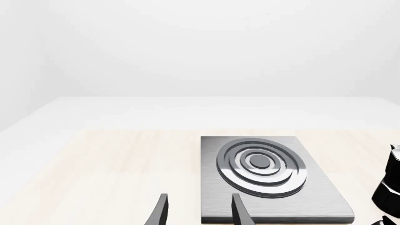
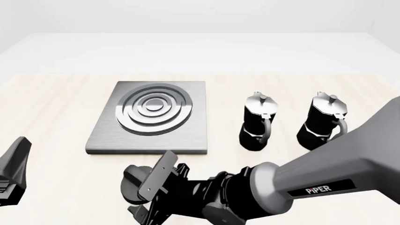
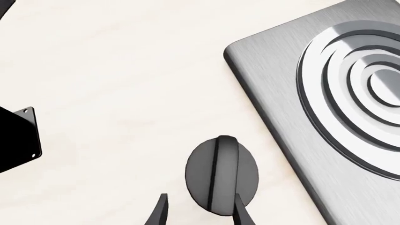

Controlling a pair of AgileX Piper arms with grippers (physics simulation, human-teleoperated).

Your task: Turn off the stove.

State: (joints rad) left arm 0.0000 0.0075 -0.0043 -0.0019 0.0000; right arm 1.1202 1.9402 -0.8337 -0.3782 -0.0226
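The stove plate (image 2: 150,117) is a flat square of brushed grey metal with raised rings, left of the table's middle; it also shows in the left wrist view (image 1: 269,178) and the right wrist view (image 3: 325,93). Its round black knob (image 2: 133,180) with a raised bar lies on the table in front of the plate. My right gripper (image 2: 142,196) is open at the knob. In the right wrist view its fingertips (image 3: 200,213) stand on either side of the knob's bar (image 3: 222,176), not closed on it. My left gripper (image 1: 200,213) is open and empty, hovering before the plate's near left corner.
Two black moka pots with silver lids (image 2: 257,122) (image 2: 325,122) stand upright to the right of the plate; one shows at the edge of the left wrist view (image 1: 390,183). Part of the left gripper (image 2: 18,157) is at the front left, and it also shows in the right wrist view (image 3: 16,138).
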